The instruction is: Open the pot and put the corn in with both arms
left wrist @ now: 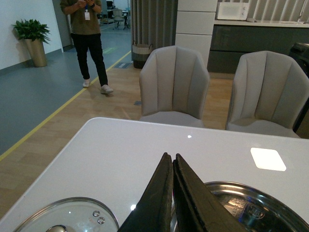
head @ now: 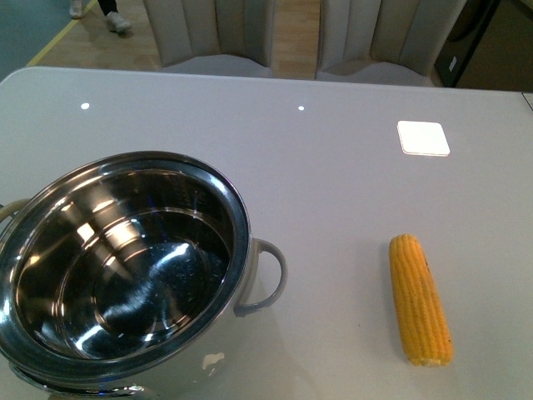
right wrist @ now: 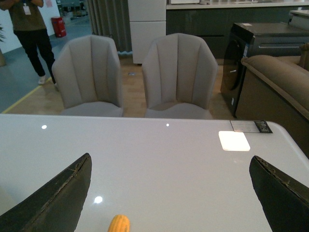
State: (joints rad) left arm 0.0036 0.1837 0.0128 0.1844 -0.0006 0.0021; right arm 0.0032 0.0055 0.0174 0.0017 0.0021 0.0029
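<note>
One pot [head: 208,208] cropped, corn [head: 420,300] whole

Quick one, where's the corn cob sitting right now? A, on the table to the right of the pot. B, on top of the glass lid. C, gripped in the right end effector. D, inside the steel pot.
A: the corn lies flat on the table, to the right of the pot and apart from it, and the right end effector is open with nothing in it.
</note>
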